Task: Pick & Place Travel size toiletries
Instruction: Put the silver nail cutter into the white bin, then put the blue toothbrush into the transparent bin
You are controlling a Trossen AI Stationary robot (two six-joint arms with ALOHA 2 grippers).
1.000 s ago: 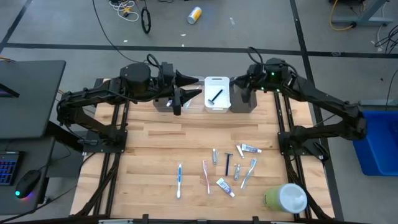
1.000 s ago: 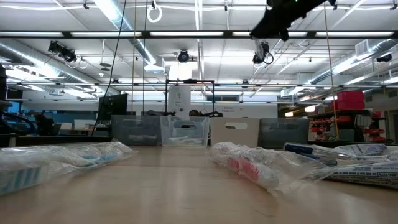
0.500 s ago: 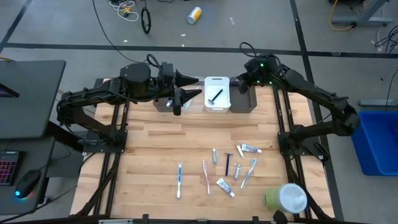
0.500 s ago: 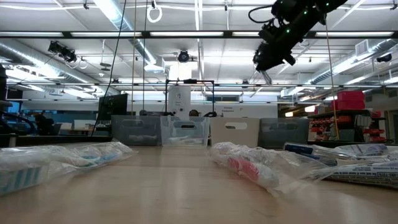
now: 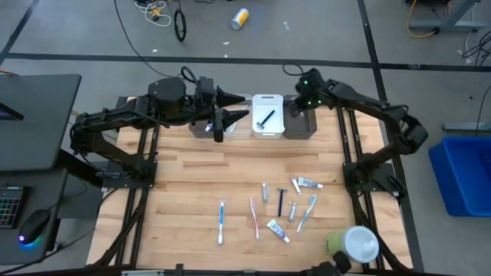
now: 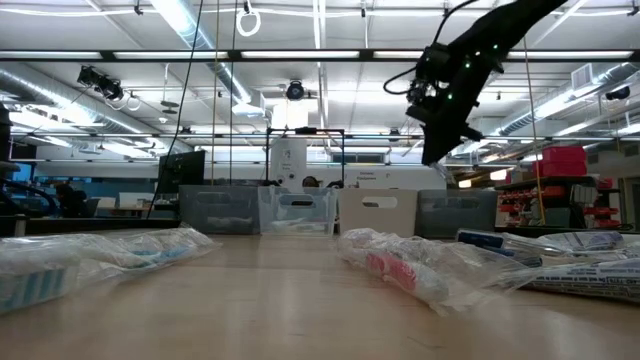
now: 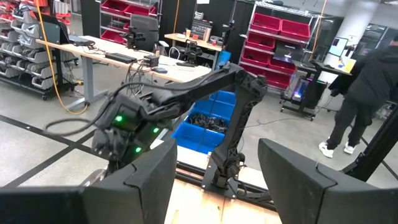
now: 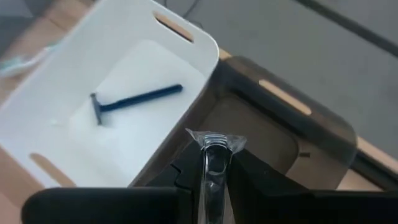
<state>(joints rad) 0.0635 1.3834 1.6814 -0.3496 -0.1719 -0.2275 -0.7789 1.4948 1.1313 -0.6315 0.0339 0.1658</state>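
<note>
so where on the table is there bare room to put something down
The wide wood band between the row of bins at the back and the toiletries cluster is bare, as is the front left, left of the blue toothbrush. The front right is crowded, with the green-and-white container at the corner.

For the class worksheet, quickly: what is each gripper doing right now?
Left gripper: open, holding nothing, over the bins.
Right gripper: shut on a wrapped item, above the grey bin.
</note>
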